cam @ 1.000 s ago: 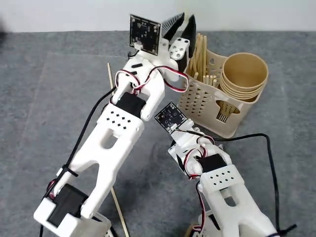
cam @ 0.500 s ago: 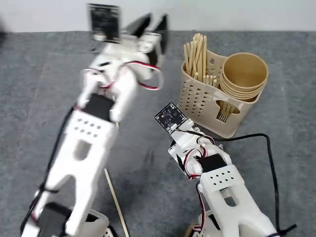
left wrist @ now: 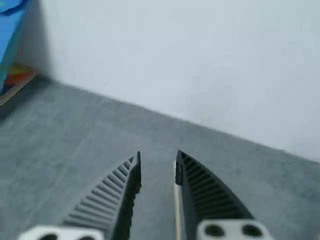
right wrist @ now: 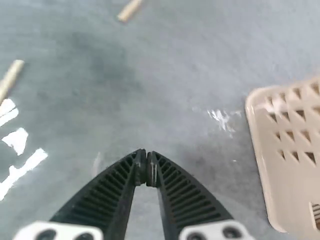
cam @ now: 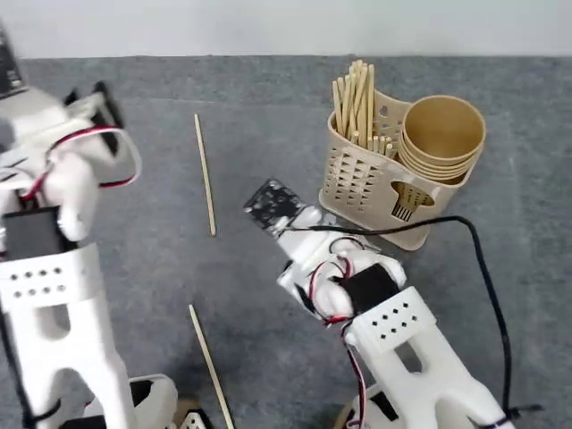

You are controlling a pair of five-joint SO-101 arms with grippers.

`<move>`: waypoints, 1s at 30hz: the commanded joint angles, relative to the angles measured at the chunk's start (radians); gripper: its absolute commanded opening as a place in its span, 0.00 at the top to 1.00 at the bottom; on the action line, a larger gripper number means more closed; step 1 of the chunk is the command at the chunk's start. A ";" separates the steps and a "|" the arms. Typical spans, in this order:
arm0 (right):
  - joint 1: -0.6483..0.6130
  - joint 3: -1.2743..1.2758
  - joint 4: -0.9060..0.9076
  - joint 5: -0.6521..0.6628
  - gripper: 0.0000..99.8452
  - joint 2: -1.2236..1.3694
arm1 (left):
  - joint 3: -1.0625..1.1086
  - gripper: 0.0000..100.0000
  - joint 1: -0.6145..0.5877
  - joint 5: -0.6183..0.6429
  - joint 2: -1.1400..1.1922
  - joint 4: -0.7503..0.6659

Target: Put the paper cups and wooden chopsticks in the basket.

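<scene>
The tan slotted basket [cam: 357, 183] stands at the back right and holds a stack of paper cups [cam: 442, 134] and a bundle of wooden chopsticks [cam: 357, 94]. One loose chopstick [cam: 206, 174] lies on the grey mat left of the basket, and another [cam: 210, 366] lies near the front. My left gripper [cam: 100, 94] is raised at the far left, pointing at the back wall; its fingers [left wrist: 157, 159] are open with a narrow gap. My right gripper [right wrist: 146, 166] is shut and empty over the mat beside the basket's corner [right wrist: 285, 150].
The right arm's wrist [cam: 344, 286] sits mid-table in front of the basket, its cable looping to the right. Chopstick ends [right wrist: 130, 10] and white marks [right wrist: 20, 155] show on the mat. A pale wall [left wrist: 200, 60] runs behind the table.
The left arm swung from above the basket to the far left, uncovering the chopstick on the mat. The right arm's wrist turned a little to the left.
</scene>
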 commanded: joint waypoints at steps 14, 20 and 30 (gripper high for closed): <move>-0.351 -0.399 0.081 -0.500 0.86 0.621 | 0.077 0.88 -0.391 -0.100 -0.037 0.106; -0.460 -0.586 0.077 -0.617 0.84 0.895 | 0.179 0.88 -0.471 -0.173 -0.037 0.034; -0.489 -0.810 0.087 -0.635 0.84 1.078 | 0.292 0.88 -0.529 -0.216 -0.037 -0.081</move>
